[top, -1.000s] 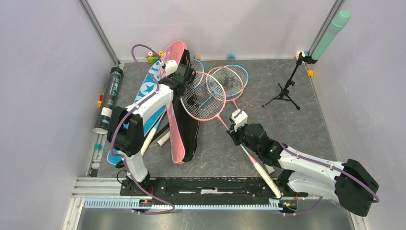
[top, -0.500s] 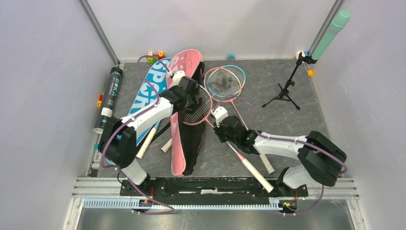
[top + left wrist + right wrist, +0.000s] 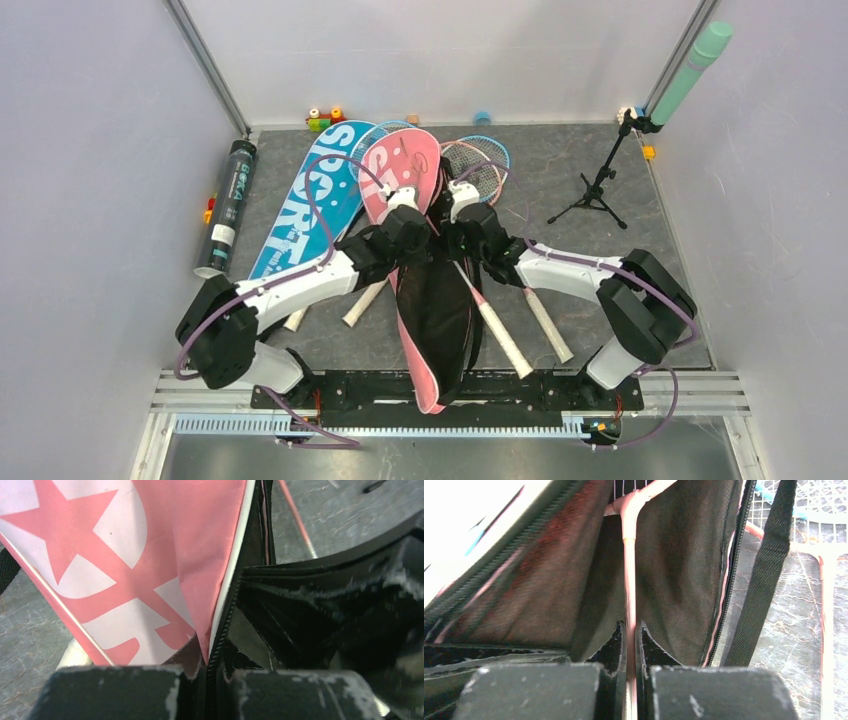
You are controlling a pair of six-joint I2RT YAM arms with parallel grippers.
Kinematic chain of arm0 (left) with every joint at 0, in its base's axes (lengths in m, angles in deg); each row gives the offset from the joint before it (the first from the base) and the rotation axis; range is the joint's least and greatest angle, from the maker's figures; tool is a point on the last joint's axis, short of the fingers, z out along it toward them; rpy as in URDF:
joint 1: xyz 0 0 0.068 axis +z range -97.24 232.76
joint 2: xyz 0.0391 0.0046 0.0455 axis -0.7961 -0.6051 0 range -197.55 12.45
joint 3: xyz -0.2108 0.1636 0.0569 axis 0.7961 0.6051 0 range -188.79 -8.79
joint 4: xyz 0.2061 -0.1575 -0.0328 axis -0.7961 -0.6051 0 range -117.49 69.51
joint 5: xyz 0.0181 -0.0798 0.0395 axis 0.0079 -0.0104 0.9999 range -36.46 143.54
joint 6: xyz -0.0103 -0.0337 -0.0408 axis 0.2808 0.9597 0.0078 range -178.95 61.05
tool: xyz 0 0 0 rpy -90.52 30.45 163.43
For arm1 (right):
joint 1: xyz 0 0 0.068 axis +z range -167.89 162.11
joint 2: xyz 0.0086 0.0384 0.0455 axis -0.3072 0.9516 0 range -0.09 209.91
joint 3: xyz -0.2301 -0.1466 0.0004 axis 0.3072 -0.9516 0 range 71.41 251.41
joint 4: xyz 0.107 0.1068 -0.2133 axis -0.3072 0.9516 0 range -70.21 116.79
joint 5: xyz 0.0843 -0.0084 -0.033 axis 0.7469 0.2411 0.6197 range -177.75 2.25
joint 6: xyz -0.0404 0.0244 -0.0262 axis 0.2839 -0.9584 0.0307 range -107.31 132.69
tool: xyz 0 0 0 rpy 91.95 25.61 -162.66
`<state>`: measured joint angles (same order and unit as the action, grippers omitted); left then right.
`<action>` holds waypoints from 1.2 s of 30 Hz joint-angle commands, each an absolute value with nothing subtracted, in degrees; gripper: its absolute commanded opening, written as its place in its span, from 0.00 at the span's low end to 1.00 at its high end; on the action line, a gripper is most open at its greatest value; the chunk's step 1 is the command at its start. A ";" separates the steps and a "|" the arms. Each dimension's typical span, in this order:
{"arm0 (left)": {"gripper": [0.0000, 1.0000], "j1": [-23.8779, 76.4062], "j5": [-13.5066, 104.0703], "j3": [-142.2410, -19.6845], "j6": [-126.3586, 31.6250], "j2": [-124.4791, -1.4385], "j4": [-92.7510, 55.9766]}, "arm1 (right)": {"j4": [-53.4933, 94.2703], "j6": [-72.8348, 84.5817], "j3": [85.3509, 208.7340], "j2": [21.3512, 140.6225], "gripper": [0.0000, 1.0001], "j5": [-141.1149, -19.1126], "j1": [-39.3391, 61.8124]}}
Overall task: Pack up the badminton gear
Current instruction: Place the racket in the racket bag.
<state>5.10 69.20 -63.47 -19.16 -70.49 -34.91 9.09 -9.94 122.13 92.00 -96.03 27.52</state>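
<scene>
The pink "SPORT" bag (image 3: 405, 165) lies in the middle, its black inside (image 3: 440, 310) open. My left gripper (image 3: 412, 232) is shut on the bag's zipper edge (image 3: 220, 630), holding the pink flap (image 3: 125, 555) up. My right gripper (image 3: 466, 228) is shut on the pink racket's shaft (image 3: 629, 580); the racket's head end is inside the bag and its white handle (image 3: 500, 335) sticks out to the near right. The blue bag (image 3: 300, 205) lies to the left, and the dark tube (image 3: 228, 205) lies by the left wall. No shuttlecock shows.
More racket heads (image 3: 482, 165) lie behind the bag, and a second white handle (image 3: 546, 325) lies at the right. Two handles (image 3: 365, 300) poke out left of the bag. A black strap (image 3: 764, 575) hangs beside the opening. The tripod (image 3: 595, 190) stands at the back right, and toy blocks (image 3: 322, 118) lie by the back wall.
Both arms have swung in towards the middle. The pink bag has turned and shifted right with the left gripper. The pink racket's head has gone into the bag's opening.
</scene>
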 commanded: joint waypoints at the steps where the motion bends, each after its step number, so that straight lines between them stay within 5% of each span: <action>1: 0.02 4.01 59.66 -59.27 -14.47 -65.98 -22.93 | -5.01 -19.65 123.19 90.39 0.00 -88.72 23.57; 6: 0.02 3.90 65.85 -51.91 -13.30 -62.76 -14.86 | -7.00 -23.40 126.65 93.25 0.00 -81.91 21.64; 12: 0.02 3.90 76.98 -45.93 -14.72 -63.62 -6.27 | -9.91 -18.70 120.33 95.23 0.20 -71.62 21.97; 19: 0.02 3.90 78.36 -43.36 -17.99 -68.32 2.20 | -17.64 -12.06 102.58 87.43 0.58 -65.72 25.04; 22: 0.02 3.94 78.14 -42.69 -21.22 -69.25 4.37 | -10.51 -8.47 98.37 79.64 0.83 -68.91 25.05; 24: 0.02 3.97 77.85 -42.46 -22.60 -69.55 4.80 | -4.03 -6.53 96.39 73.45 0.91 -73.37 25.02; 36: 0.03 3.90 70.86 -44.32 -26.96 -69.41 4.21 | 18.24 -7.24 79.00 44.87 0.85 -69.76 24.99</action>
<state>4.12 73.47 -42.77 -23.02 -69.61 -0.35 11.39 -7.76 83.83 48.05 -73.41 25.00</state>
